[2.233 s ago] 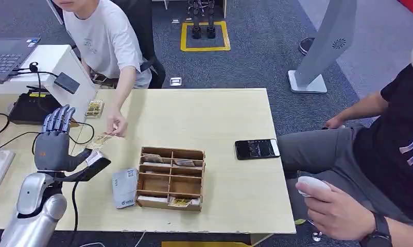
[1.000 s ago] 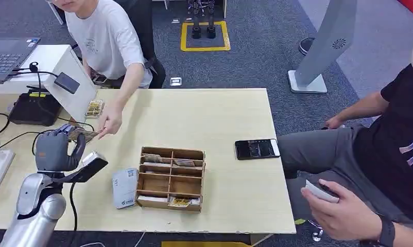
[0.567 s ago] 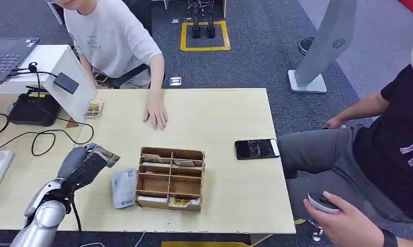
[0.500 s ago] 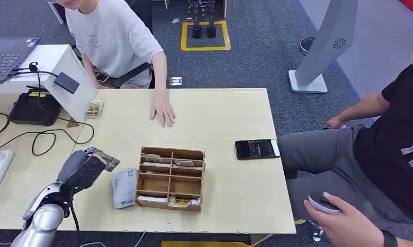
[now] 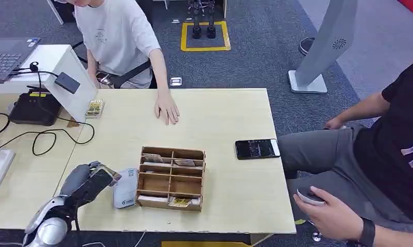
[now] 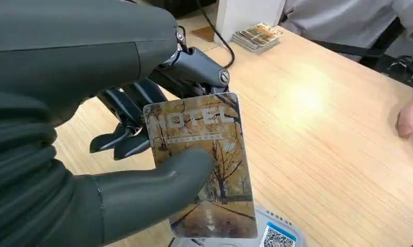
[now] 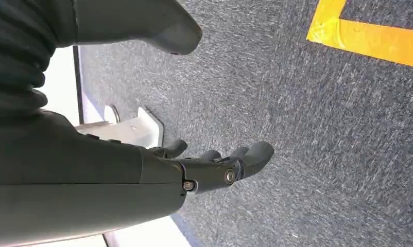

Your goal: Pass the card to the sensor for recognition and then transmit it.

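My left hand (image 5: 88,181) pinches a hotel key card (image 6: 202,164) with an autumn-trees picture between thumb and fingers; the card (image 5: 109,173) pokes out toward the white card sensor (image 5: 125,188). The card hangs just above the sensor (image 6: 269,234), whose QR label peeks out under it. The sensor lies flat by the left side of the wooden divider box (image 5: 171,177). My right hand (image 7: 204,164) hangs over the grey carpet, fingers apart and holding nothing.
A person's hand (image 5: 167,109) rests on the table's (image 5: 225,113) far side. A stack of cards (image 5: 94,107) lies by a white stand at the back left. A black phone (image 5: 257,148) lies right of the box. Cables (image 5: 50,136) loop left. Another person sits right.
The person handed the card to my raised left hand, which closed on it. My hand then came down and right to the sensor. The person's hand withdrew to the far table side.
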